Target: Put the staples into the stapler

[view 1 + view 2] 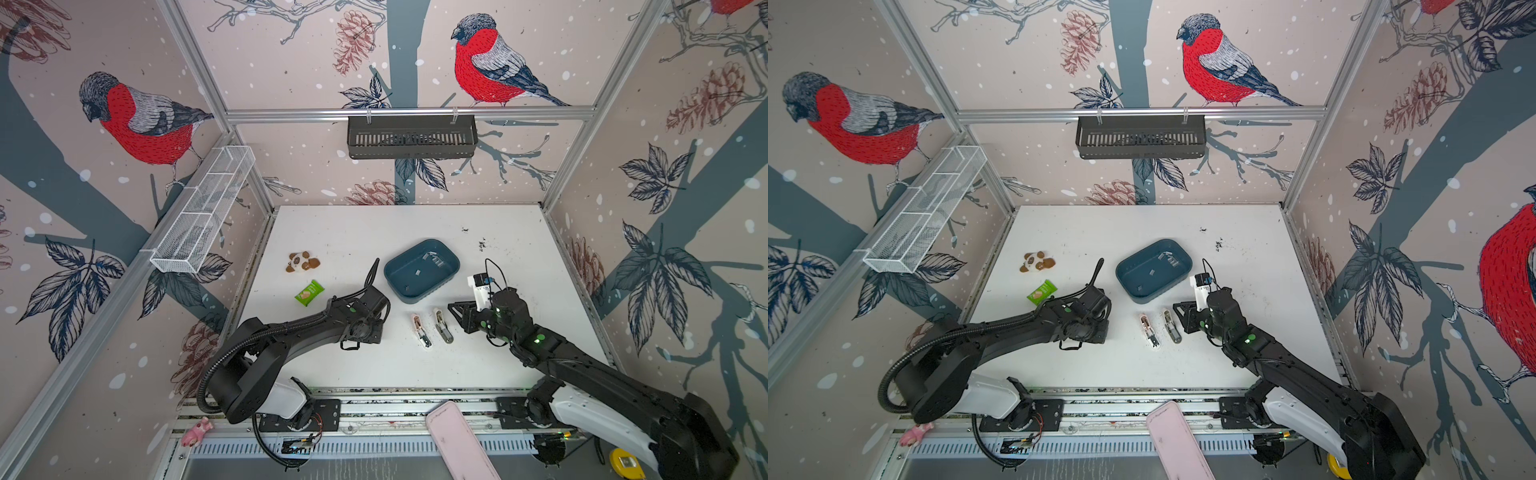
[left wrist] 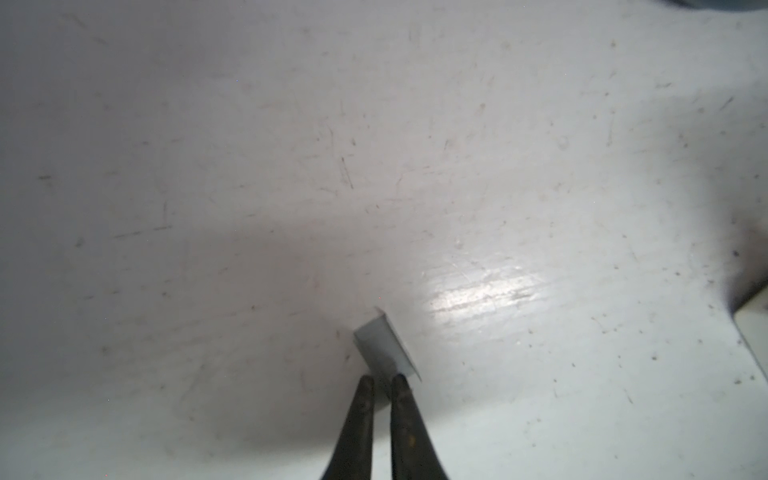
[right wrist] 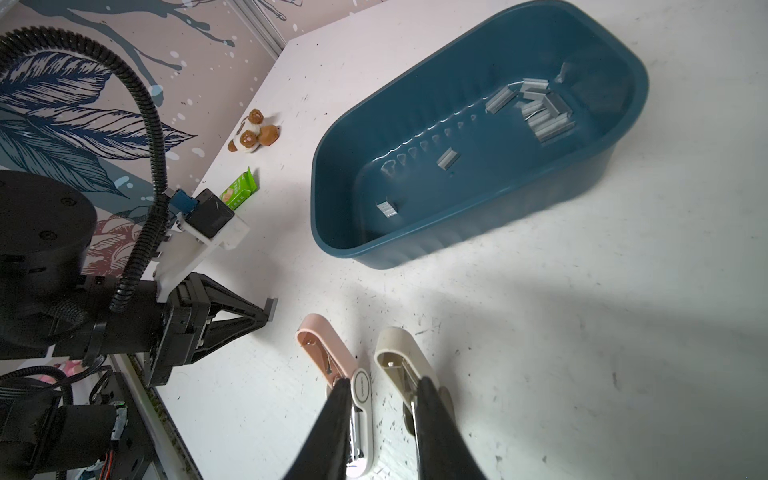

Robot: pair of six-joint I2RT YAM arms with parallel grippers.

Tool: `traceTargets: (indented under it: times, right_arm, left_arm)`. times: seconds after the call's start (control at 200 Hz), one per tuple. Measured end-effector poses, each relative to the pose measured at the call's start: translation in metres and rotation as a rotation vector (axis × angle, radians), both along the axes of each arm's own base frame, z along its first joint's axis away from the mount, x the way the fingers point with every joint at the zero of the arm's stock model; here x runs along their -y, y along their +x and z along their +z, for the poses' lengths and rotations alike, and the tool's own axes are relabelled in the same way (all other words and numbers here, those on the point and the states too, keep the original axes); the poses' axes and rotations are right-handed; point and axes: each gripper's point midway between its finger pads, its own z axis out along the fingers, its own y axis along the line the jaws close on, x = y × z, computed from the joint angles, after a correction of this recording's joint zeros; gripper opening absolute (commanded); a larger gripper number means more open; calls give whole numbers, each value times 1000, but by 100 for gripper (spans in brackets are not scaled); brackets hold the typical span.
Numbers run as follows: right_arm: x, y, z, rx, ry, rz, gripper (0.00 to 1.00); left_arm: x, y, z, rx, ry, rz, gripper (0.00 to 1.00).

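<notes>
My left gripper [image 2: 383, 379] is shut on a short silvery staple strip [image 2: 384, 345] and holds it by one end just above the white table. In the right wrist view that left gripper [image 3: 270, 311] stands left of two mini staplers with the strip [image 3: 272, 306] at its tip. A pink stapler [image 3: 324, 353] and a beige stapler [image 3: 399, 353] lie side by side, both swung open. My right gripper [image 3: 386, 384] hangs open above them, holding nothing. Several more staples [image 3: 536, 112] lie in the blue tray [image 3: 374, 253]. In both top views the left fingertips are hidden under the wrist.
The blue tray [image 1: 388, 272] sits behind the pink stapler [image 1: 422, 330] and the beige stapler [image 1: 444, 326]. A panda toy [image 1: 302, 262] and a green packet [image 1: 309, 292] lie at the left. A pink case [image 1: 457, 440] rests on the front rail.
</notes>
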Motion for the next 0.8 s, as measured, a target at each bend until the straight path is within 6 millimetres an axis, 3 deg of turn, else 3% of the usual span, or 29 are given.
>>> traceTargets:
  times: [0.34, 0.47, 0.555, 0.665, 0.8]
  right_arm:
    - [1, -1, -2, -4, -2, -1, 29]
    - [1, -1, -3, -6, -1, -3, 29]
    - [1, -1, -3, -6, -1, -3, 29]
    - [1, -1, -3, -6, -1, -3, 29]
    - [2, -1, -4, -9, -3, -5, 29]
  left_arm:
    - [1, 2, 0, 7, 3, 2, 9]
    - [0, 3, 0, 12, 9, 4, 3]
    - [-1, 4, 1, 16, 13, 9, 14]
    - [-1, 6, 2, 21, 17, 12, 22]
    - [-1, 7, 2, 19, 21, 12, 23]
